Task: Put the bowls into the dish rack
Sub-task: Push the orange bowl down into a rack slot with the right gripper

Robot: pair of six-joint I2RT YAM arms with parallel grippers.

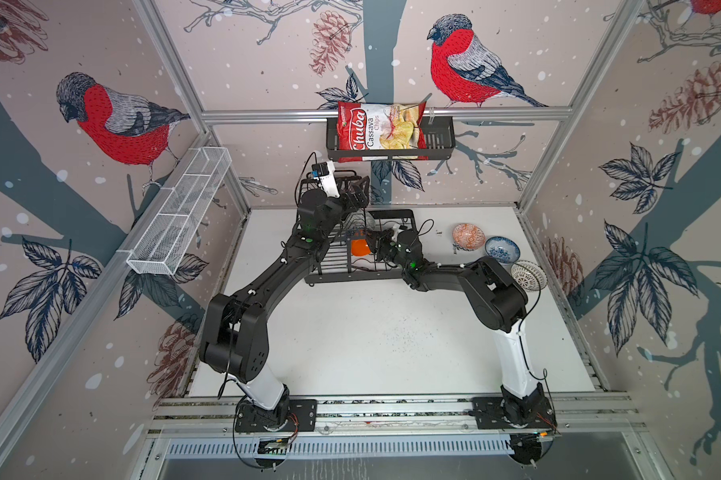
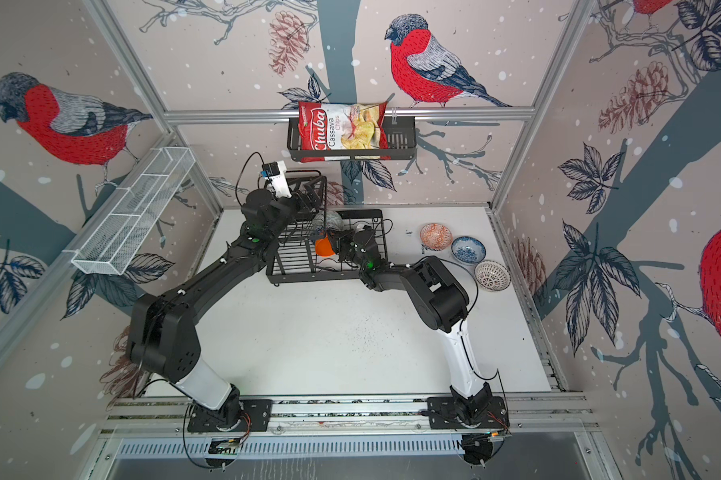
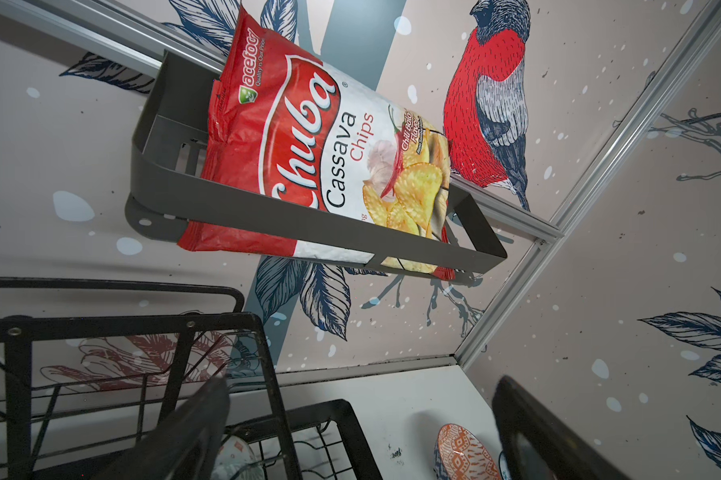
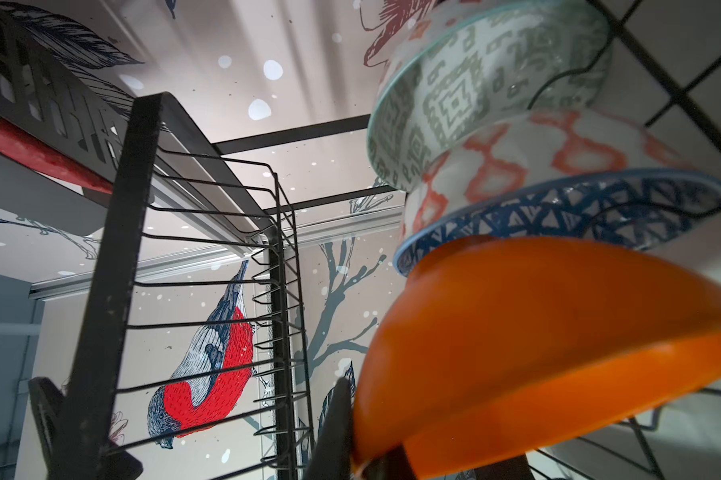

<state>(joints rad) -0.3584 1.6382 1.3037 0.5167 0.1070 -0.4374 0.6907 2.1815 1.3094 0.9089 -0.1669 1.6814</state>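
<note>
The black wire dish rack (image 1: pixel 352 276) (image 2: pixel 308 277) stands at the back of the table. My right gripper (image 1: pixel 376 245) (image 4: pixel 363 457) is shut on the rim of the plain orange bowl (image 1: pixel 359 247) (image 4: pixel 549 357), holding it tilted over the lower tray. Beside it in the tray lean a grey-green bowl (image 4: pixel 466 87) and a dark blue geometric bowl (image 4: pixel 558 208). My left gripper (image 1: pixel 356 194) (image 3: pixel 358 440) hangs open and empty by the upper tier. On the table to the right sit the salmon-orange bowl (image 1: pixel 468 235) (image 3: pixel 462 455), the blue-white floral bowl (image 1: pixel 502 249) and the white lattice bowl (image 1: pixel 528 275).
A black basket (image 1: pixel 437 143) holding a chips bag (image 1: pixel 381 126) hangs on the back wall above the rack. A long white mesh shelf (image 1: pixel 180 220) is fixed to the left wall. The side walls stand close to the table edges.
</note>
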